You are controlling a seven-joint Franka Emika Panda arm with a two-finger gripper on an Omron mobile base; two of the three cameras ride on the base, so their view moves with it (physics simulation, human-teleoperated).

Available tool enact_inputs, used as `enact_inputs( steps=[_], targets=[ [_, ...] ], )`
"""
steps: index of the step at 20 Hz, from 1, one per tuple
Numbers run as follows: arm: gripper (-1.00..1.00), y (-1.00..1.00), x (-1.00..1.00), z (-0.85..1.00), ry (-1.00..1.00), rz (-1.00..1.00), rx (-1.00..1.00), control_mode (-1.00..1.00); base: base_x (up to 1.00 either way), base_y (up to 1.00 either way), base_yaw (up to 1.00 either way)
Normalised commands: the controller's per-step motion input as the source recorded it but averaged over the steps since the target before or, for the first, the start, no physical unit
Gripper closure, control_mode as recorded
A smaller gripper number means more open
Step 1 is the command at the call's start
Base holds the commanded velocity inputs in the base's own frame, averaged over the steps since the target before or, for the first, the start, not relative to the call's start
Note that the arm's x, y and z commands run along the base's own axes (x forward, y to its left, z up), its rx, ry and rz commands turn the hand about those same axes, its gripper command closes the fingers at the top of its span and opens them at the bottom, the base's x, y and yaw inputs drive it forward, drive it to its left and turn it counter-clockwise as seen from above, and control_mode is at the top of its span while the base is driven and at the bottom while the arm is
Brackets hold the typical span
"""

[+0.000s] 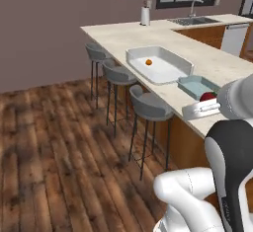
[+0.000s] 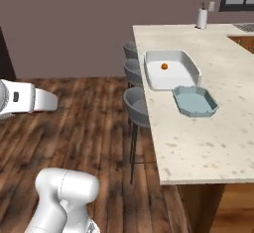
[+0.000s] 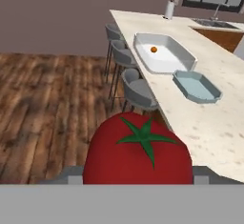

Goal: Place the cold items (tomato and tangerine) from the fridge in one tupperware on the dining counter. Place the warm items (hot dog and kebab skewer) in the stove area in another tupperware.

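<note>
A dark red tomato [image 3: 140,149] with a green stem star looms large at the bottom of the hand view, and my gripper [image 1: 206,102] is shut on it. In the left base view the tomato [image 1: 208,96] hangs at the near edge of the dining counter [image 1: 123,36], beside the teal octagonal tupperware [image 1: 195,85]. The tangerine [image 1: 148,62] lies alone in the large white tupperware [image 1: 129,58] further along the counter. The right base view has the tangerine [image 2: 164,66] in that white tray [image 2: 149,68], with the teal one [image 2: 194,100] just in front. The fridge and stove area are out of view.
Three grey stools [image 1: 148,105] stand along the counter's left side over the wooden floor [image 1: 49,142]. A paper towel roll [image 1: 145,15] stands at the counter's far end, with a sink [image 1: 192,20] to its right. A white dishwasher front [image 1: 233,38] sits at the far right.
</note>
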Motion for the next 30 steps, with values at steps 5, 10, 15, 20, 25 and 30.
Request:
enact_inputs(
  steps=[5,10,15,20,25,30],
  targets=[
    [1.00,0.00,0.00,0.00,0.00,0.00,0.00,1.00,0.56,1.00,-0.53],
    [1.00,0.00,0.00,0.00,0.00,0.00,0.00,1.00,0.71,1.00,-0.58],
    [1.00,0.00,0.00,0.00,0.00,0.00,0.00,1.00,0.88,1.00,-0.63],
    [1.00,0.00,0.00,0.00,0.00,0.00,0.00,1.00,0.92,1.00,-0.68],
    [1.00,0.00,0.00,0.00,0.00,0.00,0.00,1.00,0.78,1.00,-0.64],
    [1.00,0.00,0.00,0.00,0.00,0.00,0.00,1.00,0.73,1.00,-0.62]
  ],
)
